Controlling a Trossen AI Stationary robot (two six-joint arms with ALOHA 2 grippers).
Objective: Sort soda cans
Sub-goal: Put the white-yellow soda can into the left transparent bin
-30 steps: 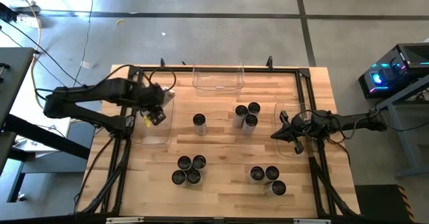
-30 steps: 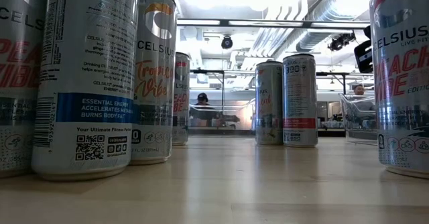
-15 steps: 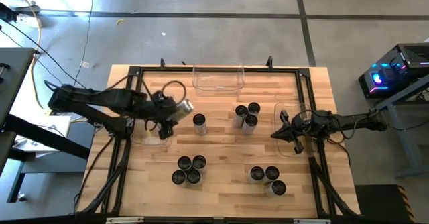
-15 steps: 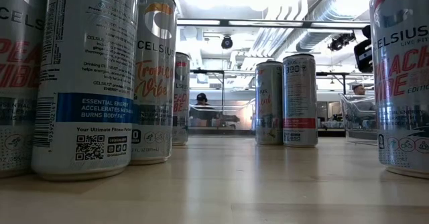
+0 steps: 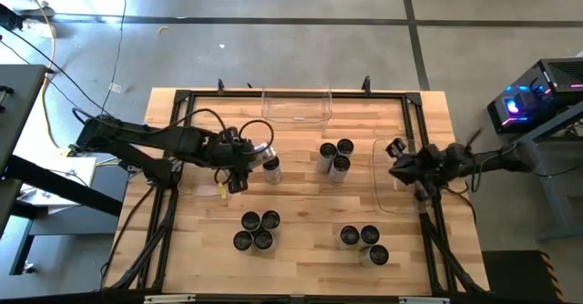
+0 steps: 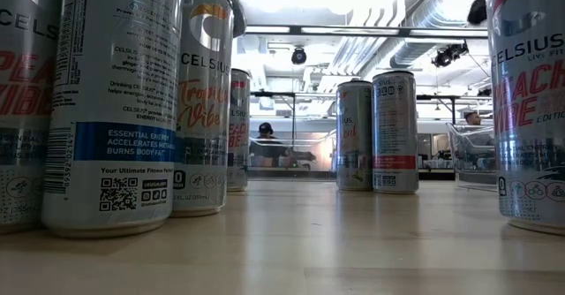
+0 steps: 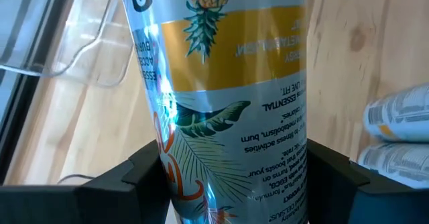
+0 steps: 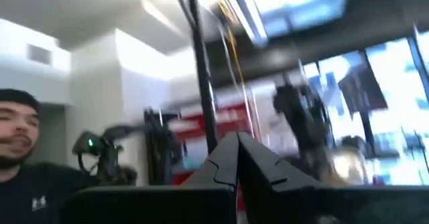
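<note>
My left gripper (image 5: 246, 155) is over the table's left middle, shut on a soda can (image 5: 260, 148) with a pineapple label (image 7: 228, 83). Just to its right a single soda can (image 5: 271, 165) stands upright on the wood. More cans stand in groups: three (image 5: 335, 156) at centre right, several (image 5: 256, 230) near the front, three (image 5: 363, 243) at front right. My right gripper (image 5: 395, 147) is at the table's right side, over a clear bin (image 5: 383, 195). It is tipped upward with its fingers (image 8: 236, 153) shut on nothing. My left gripper pinches the can's round side wall (image 7: 171, 174) between its two fingers (image 7: 137, 177), one on each side, lying across the can. The fingers slant down from the table's left. The can is lifted clear and tilted, reaching out ahead of the fingers toward the table's right.
A clear bin (image 5: 296, 106) sits at the far edge, and another bin's rim (image 7: 47, 43) shows beside the left arm. A black frame (image 5: 410, 104) runs round the tabletop. In the low view tall cans (image 6: 115, 109) crowd the front. A person (image 8: 27, 150) is in the room behind.
My left gripper has carried the can from over the left bin toward the table's right, rolling as it went, and now hangs next to the single upright can. My right gripper has risen and tipped from level to pointing upward, still shut.
</note>
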